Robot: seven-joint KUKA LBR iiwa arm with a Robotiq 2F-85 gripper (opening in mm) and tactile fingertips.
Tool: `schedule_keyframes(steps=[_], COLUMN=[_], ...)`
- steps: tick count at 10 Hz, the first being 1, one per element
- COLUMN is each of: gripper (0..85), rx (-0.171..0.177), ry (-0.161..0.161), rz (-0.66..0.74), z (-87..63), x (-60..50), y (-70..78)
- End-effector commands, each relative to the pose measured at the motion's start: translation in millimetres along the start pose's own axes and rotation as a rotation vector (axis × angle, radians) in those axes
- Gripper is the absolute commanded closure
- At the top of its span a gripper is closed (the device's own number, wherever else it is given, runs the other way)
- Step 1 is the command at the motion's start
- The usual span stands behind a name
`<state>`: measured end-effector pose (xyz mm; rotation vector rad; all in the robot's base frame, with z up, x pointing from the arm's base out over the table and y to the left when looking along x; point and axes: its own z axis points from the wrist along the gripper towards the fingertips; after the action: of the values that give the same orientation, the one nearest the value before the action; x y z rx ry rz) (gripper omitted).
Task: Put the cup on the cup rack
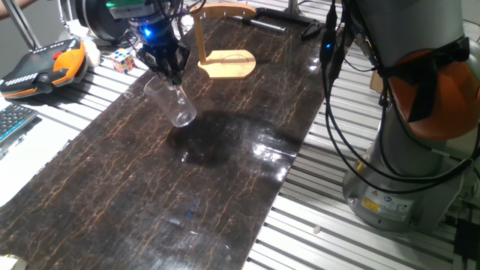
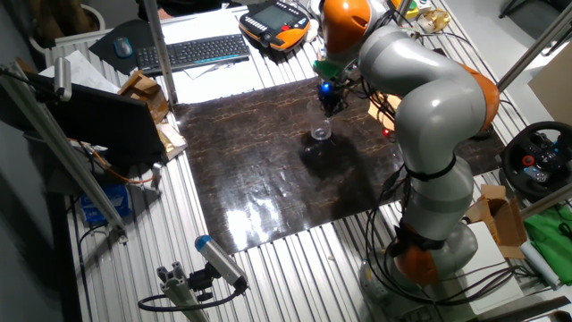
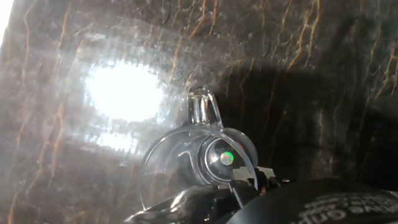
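The clear cup [image 1: 174, 101] hangs tilted in my gripper [image 1: 170, 75], rim up and thick base lower right, well above the dark marble tabletop [image 1: 225, 172]. The gripper is shut on the cup's rim. In the hand view the cup [image 3: 205, 155] fills the lower middle, and a small clear loop sticks out from its side. The fingertips [image 3: 249, 180] pinch its wall. The wooden cup rack [image 1: 225, 65] stands behind and to the right of the cup, with an octagonal base, a thin post and a curved top arm. In the other fixed view the cup [image 2: 320, 133] sits under the gripper [image 2: 328, 103].
A Rubik's cube [image 1: 125, 60] and an orange teach pendant [image 1: 45, 67] lie left of the gripper. A keyboard [image 1: 11, 120] is at the left edge. Black tools [image 1: 311, 30] lie at the tabletop's far end. The robot base [image 1: 405, 150] and cables stand on the right.
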<state>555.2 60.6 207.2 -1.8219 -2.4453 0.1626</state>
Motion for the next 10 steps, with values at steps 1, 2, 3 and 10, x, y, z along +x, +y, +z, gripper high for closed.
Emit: schedule_keyframes(steps=[1, 2, 3, 10], gripper=[83.0, 83.0, 83.0, 83.0], rx=[0.005, 0.003, 0.0, 0.028], ry=[-0.011, -0.005, -0.004, 0.036], rz=[0.002, 0.013, 0.03, 0.065], z=[-0.3, -0.3, -0.3, -2.8], x=[-0.2, -0.2, -0.2, 1.8], y=[0.1, 0.1, 0.1, -0.7])
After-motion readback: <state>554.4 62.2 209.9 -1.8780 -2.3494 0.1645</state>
